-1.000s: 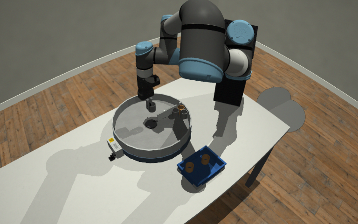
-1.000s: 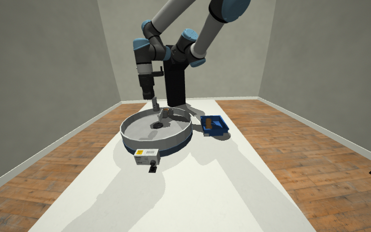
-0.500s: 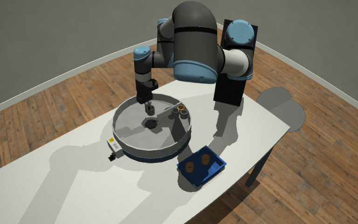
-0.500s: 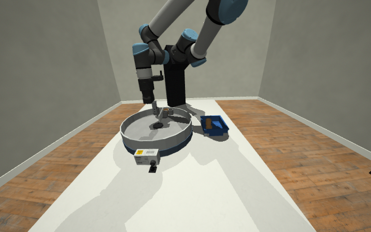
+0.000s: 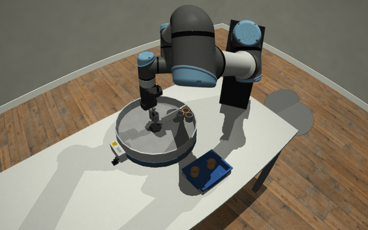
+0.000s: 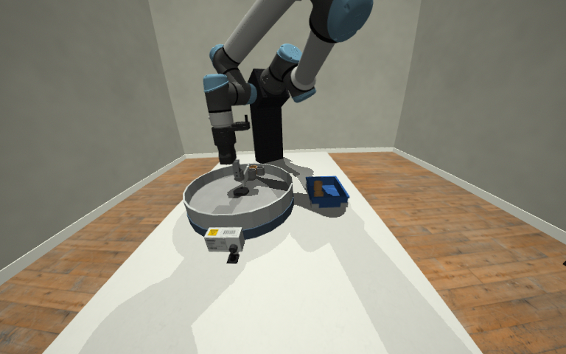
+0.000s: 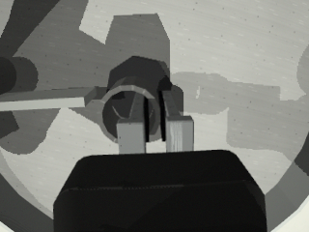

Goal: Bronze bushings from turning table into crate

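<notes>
Steel bushing (image 5: 156,116) (image 7: 104,113): its wall is gripped between the nearly closed fingers of the claw (image 5: 152,116) (image 6: 237,174) (image 7: 154,106). Top view separates two crate (image 5: 193,182) (image 6: 329,201) bronzes (image 5: 194,171) (image 6: 318,188); exterior overlaps them.

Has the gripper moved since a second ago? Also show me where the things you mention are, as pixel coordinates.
Yes. In the exterior view, the gripper (image 5: 152,116) (image 6: 238,175) (image 7: 154,106) has come down toward the turning table (image 5: 155,157) (image 6: 238,220) (image 7: 241,48), its black body now lower against the rim.
</notes>
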Robot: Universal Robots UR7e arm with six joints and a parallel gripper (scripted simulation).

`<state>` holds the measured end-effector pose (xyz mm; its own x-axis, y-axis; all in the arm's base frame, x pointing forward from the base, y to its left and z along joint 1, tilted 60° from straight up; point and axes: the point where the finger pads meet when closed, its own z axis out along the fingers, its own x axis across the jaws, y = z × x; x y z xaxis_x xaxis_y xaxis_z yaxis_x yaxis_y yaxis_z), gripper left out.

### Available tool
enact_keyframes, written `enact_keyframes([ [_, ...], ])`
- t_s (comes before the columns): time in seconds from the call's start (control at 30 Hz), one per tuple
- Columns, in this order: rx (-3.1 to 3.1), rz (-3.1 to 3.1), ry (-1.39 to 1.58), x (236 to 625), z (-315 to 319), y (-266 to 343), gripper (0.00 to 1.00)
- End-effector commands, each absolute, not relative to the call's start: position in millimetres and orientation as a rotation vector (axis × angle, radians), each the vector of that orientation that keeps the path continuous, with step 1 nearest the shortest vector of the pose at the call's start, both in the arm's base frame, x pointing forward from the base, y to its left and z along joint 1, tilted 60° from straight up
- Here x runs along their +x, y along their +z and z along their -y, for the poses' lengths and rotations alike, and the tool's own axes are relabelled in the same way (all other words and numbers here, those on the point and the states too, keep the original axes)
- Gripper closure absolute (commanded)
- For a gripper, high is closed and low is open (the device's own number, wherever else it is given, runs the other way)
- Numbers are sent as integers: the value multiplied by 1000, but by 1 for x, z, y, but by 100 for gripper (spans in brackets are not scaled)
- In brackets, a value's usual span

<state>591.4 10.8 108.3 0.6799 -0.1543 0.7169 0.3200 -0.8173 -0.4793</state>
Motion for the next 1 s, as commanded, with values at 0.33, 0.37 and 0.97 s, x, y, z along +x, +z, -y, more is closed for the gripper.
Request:
enact_keyframes([
  [0.33, -2302, 124, -1057, 603, -19, 100, 100],
  [0.37, -2302, 125, -1055, 607, -22, 97, 100],
  [0.97, -2302, 125, -1053, 623, -35, 85, 100],
])
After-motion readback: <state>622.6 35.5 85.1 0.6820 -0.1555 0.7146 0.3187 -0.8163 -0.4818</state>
